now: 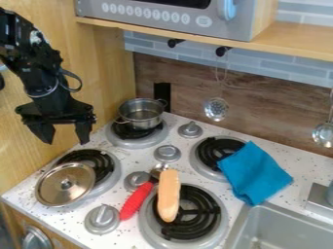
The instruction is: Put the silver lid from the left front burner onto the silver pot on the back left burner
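- Nearest me, at the lower right, I see the grey sink (260,233) set into the white speckled counter (68,233).
- On the near black-coiled burner (211,214) lies an oblong, pale orange toy food piece (168,194), running lengthwise away from me. Just left of it is a utensil with a ridged red handle (136,200) and a metal head, slanting across the burner's left rim.
- To the left, a round silver metal lid (65,184) with a centre knob rests over the near-left part of another black-coiled burner (98,163).
- A bright blue cloth (255,172) lies partly over the back right burner (211,151) and reaches the sink's edge.
- My black two-finger gripper (66,143) hangs at the upper left, its claw spread, the two tips well apart and pointing down. In my view it is above the lid, to the left of the pot.
- The small silver metal pot (141,114) with loop handles sits upright on the back left burner (130,141).
- Behind, a slotted metal ladle (216,109) hangs from a dark hook (222,50) below the light wooden shelf (299,39).
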### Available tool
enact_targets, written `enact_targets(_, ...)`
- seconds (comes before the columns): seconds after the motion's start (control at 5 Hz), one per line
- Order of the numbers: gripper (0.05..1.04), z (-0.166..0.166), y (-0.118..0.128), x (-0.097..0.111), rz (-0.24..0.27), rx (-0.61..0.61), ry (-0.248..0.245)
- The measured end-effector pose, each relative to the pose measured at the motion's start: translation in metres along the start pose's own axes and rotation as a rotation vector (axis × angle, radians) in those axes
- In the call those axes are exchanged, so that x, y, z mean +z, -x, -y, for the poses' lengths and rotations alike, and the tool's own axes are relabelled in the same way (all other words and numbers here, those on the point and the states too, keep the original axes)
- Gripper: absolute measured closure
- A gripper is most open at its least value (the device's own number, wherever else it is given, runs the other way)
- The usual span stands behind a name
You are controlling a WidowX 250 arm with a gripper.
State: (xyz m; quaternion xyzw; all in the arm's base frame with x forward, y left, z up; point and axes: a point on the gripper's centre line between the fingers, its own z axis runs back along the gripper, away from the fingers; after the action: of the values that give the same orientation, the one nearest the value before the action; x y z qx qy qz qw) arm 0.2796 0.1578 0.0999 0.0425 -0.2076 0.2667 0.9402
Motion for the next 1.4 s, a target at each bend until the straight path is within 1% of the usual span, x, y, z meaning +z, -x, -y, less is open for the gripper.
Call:
enact_targets(0.2, 0.073, 0.0, 0.006, -0.007, -0.029, -0.001, -0.002)
enact_targets(0.4, 0.073, -0.008, 0.015, -0.035, -0.047, -0.033, -0.038)
enact_targets(0.6, 0.073, -0.014, 0.017, -0.052, -0.043, -0.026, -0.058)
enact_targets(0.8, 0.073, -0.017, 0.022, -0.069, -0.059, -0.019, -0.079)
enact_targets(1.0, 0.073, -0.019, 0.024, -0.077, -0.059, -0.017, -0.087)
enact_targets(1.4, 0.073, -0.019, 0.022, -0.094, -0.072, -0.006, -0.085)
